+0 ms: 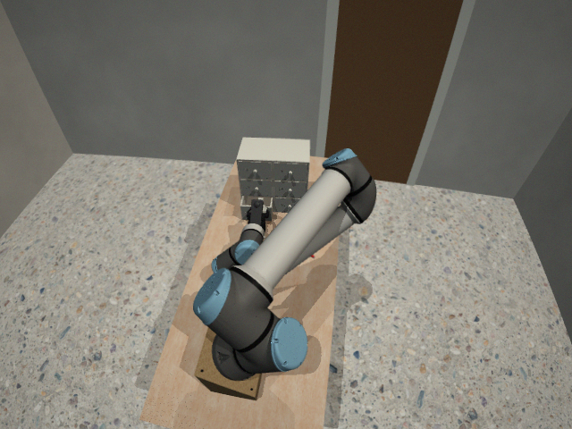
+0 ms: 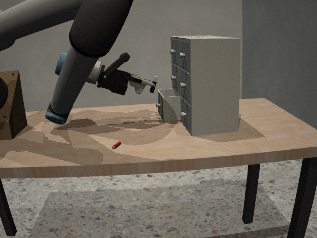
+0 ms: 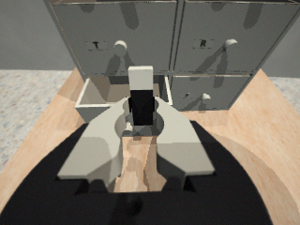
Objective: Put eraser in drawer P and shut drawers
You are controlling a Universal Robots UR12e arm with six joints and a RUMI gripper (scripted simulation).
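My gripper (image 3: 142,97) is shut on the eraser (image 3: 141,94), a small upright block with a white top and a black lower part. In the exterior view the eraser (image 2: 154,83) hangs just above and a little short of the front of the open bottom-left drawer (image 2: 169,103) of the grey chest (image 2: 204,82). The wrist view shows that drawer (image 3: 124,96) open and empty right behind the eraser; its label is hidden. The drawers marked T (image 3: 96,45) and R (image 3: 202,43) above it are closed. In the top view the gripper (image 1: 258,210) is at the chest's (image 1: 273,177) lower left.
A small red cylinder (image 2: 116,145) lies on the table toward the front, apart from the chest. The arm's base block (image 2: 10,104) stands at the left end. The arm's big links (image 1: 295,222) hang over the middle of the table.
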